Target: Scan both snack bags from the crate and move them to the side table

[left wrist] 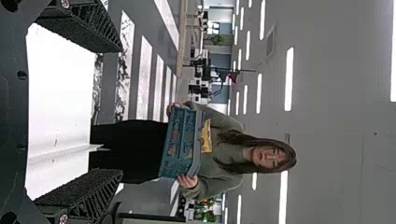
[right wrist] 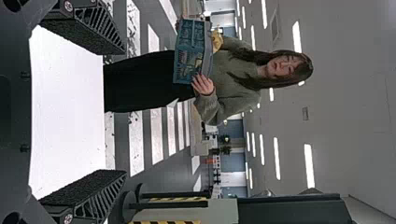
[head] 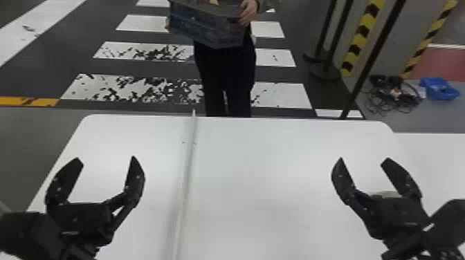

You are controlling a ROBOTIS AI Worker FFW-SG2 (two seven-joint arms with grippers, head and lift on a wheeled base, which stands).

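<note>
- Left gripper [head: 106, 159] and right gripper [head: 363, 159]: fingers spread, grasping nothing, over opposite sides of the white table [head: 259, 173]; presumably parted to leave room for a delivery.
- Crate [head: 207, 29]: beyond the white table's far edge, held up by a person's hands [left wrist: 187, 181], likely for setting down.
- Yellow snack bag [left wrist: 206, 136]: at the crate's top, probably for easy pickup; second cannot be made out.
- Pale surface [head: 436, 155], right of the white table: likely side table.
</note>
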